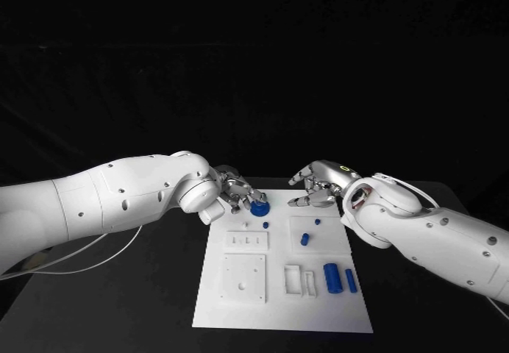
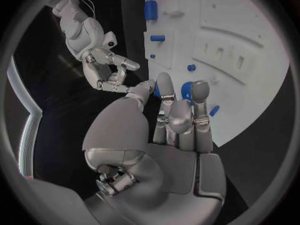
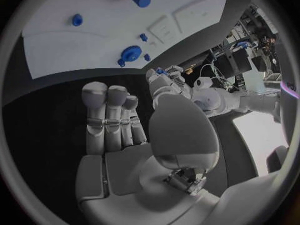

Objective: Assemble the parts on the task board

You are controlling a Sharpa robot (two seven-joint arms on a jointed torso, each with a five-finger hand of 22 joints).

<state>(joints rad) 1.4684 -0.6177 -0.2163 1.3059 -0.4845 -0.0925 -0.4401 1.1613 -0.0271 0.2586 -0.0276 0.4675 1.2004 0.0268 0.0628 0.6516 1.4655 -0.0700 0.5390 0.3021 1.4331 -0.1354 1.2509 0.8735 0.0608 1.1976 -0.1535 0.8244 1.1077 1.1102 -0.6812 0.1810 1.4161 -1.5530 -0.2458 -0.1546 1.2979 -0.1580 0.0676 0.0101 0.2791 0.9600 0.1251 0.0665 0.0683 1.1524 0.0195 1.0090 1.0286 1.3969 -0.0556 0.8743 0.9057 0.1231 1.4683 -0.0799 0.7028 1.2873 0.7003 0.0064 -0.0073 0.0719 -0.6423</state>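
Left hand (image 1: 235, 193): it is hanging over the far left corner of the task board (image 1: 318, 309), and its fingers (image 2: 200, 96) are curling around a small blue part (image 1: 260, 209).
Right hand (image 1: 318, 187): it is hanging over the far right corner, holding nothing, fingers a little apart.
Blue gear: it is sitting at the far end of the board.
Other parts: two blue cylinders (image 1: 333, 277) are lying near the right edge.

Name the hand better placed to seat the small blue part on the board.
Left. The left hand is above the blue gear, fingers around a small blue part; the right hand hovers open, apart.
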